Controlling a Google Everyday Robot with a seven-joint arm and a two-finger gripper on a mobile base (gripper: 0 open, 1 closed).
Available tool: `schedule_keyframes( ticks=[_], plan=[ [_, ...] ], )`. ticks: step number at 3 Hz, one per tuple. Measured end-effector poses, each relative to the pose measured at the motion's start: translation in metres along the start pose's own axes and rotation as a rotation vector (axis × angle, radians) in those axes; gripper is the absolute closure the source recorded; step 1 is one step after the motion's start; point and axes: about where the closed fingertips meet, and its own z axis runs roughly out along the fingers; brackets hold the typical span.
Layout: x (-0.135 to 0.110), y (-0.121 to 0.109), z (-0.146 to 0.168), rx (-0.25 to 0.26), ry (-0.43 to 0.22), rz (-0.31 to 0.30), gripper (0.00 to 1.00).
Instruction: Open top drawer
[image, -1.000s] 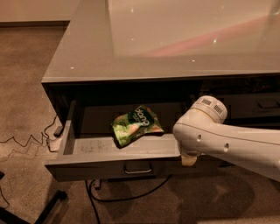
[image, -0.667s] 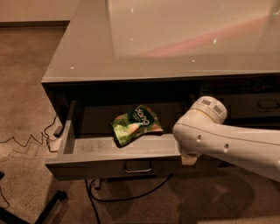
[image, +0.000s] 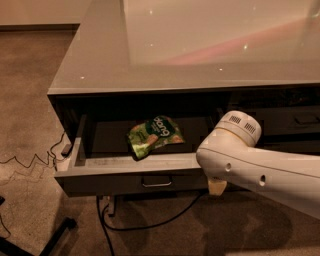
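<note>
Since the earlier frame the drawer has slid a little way in, the packet with it, and the arm has shifted slightly. Item: top drawer (image: 115, 184), dark grey, wide and shallow, standing pulled well out from under the table (image: 200, 50), with a pale strip showing along the top of its front. By this showing the drawer is still far from shut. Fittings: one small rectangular pull handle (image: 156, 183), centred on the front. Contents: one green snack packet (image: 154, 136), crumpled, lying on the drawer bottom near the middle. Claw (image: 217, 186): low at the drawer front, to the right of the pull handle, nearly all hidden behind the white arm (image: 260, 170). It is spread wide; whether it touches the front cannot be told. Handling, as judged: a stiff panel box on runners, light with so little inside, likely to slide freely. The flat front is smooth and gives no purchase, so the pull handle, or the top lip of the front, is the sound place to take hold. Adjacent: neighbouring drawers (image: 295, 120) to the right, shut; a black cable (image: 150, 222) trailing on the floor (image: 30, 100) beneath.
</note>
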Motion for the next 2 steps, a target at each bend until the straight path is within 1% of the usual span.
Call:
schedule_keyframes(
  ticks=[1,2],
  plan=[
    [-0.002,-0.002,-0.014,0.035,0.009,0.003,0.0],
    [0.003,-0.015,-0.022,0.043,-0.057,0.051,0.0]
  ],
)
